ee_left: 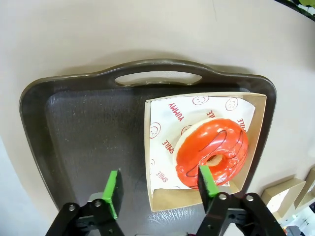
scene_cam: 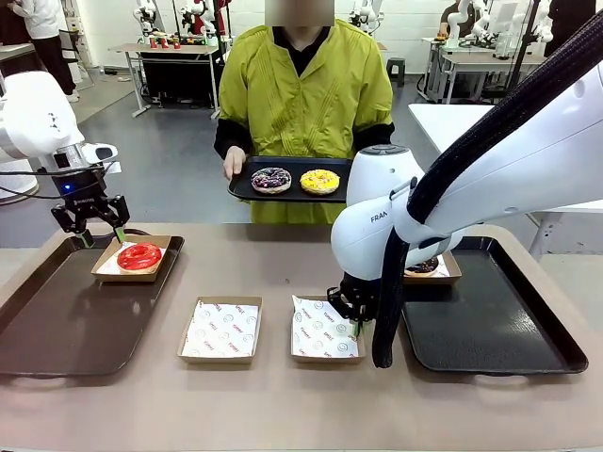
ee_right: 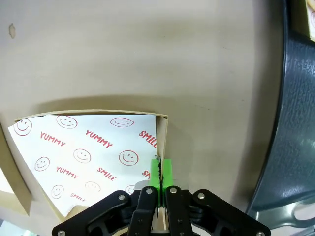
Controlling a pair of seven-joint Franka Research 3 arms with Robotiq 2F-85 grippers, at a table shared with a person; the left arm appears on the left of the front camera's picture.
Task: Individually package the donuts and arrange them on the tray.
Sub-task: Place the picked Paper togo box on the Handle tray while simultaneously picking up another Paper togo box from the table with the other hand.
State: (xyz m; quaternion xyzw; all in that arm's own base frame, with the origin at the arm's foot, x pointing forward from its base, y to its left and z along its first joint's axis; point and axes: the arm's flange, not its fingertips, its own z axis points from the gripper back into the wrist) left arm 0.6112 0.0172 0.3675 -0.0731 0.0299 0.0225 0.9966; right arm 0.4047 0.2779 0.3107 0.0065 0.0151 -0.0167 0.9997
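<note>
The red donut [scene_cam: 139, 255] lay boxed on the left tray [scene_cam: 57, 330] at middle left. The left claw [scene_cam: 91, 231] was spread open just above it, so the donut was judged free. At lower centre the right claw [scene_cam: 356, 315] was clamped on the wall of an empty box [scene_cam: 323, 330] on the desk [scene_cam: 283, 405], probably to shift it. That pinch was made plain in the right wrist view. The purple donut [scene_cam: 271, 179] and yellow donut [scene_cam: 319, 181], on the person's tray [scene_cam: 243, 191], were shown in the front view.

The white printed paper [ee_right: 88, 152] lining the shallow brown cardboard box [ee_right: 163, 135] reads "YUMMY" and "SMILE" in red, among smiley faces. The same words stand on the paper liner [ee_left: 165, 118] under the glossy red donut [ee_left: 211, 147]. The white robot arm [scene_cam: 377, 221] bears the letters "FRAN", the rest hidden.
</note>
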